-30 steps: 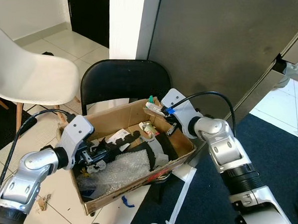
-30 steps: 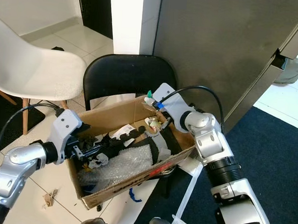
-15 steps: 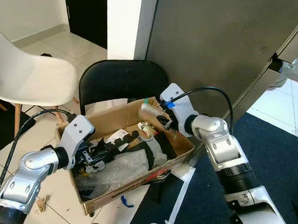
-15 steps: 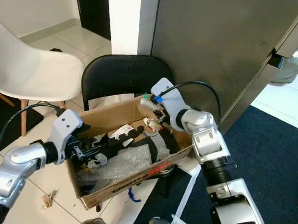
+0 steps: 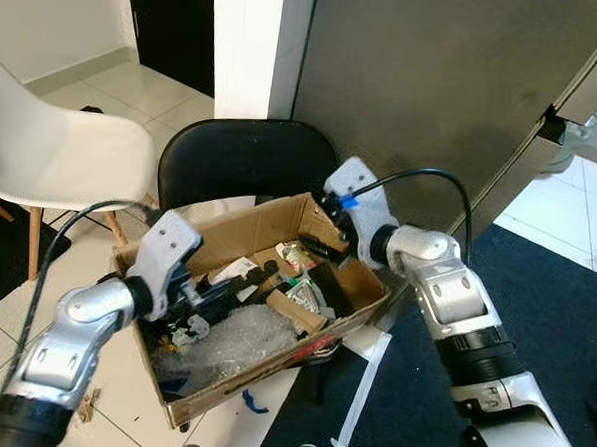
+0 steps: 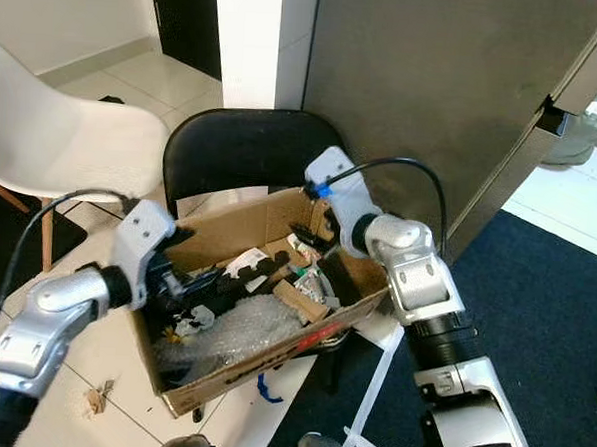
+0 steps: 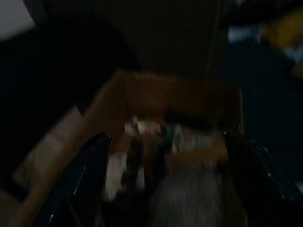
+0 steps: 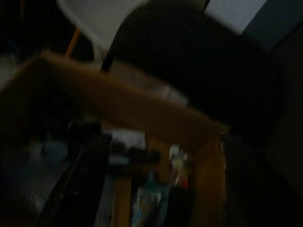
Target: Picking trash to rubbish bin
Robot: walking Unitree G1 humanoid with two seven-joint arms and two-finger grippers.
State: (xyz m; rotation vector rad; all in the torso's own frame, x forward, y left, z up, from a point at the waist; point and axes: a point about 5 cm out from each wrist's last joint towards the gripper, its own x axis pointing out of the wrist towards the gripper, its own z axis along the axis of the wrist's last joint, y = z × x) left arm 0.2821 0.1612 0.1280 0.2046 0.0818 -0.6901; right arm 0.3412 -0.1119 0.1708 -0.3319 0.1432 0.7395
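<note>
A white plastic chair (image 5: 52,151) stands on the pale tiles at the far left. Next to it a black folding chair (image 5: 244,161) carries an open cardboard box (image 5: 220,390) that serves as the rubbish bin, and a dark grey cabinet (image 5: 426,80) rises behind both. To the right the floor turns to dark blue carpet (image 5: 563,328).

The left gripper (image 5: 225,292) reaches into the box from its left side, its black fingers low among the rubbish just above a sheet of bubble wrap (image 5: 248,336); I cannot tell whether they are spread or closed. The box also holds black scraps, a white paper piece (image 5: 238,270) and a small cardboard flap (image 5: 296,312).

The right gripper (image 5: 317,247) hangs over the box's back right corner, fingers spread wide open and holding nothing. The trash lies inside the box just below and beside them.
</note>
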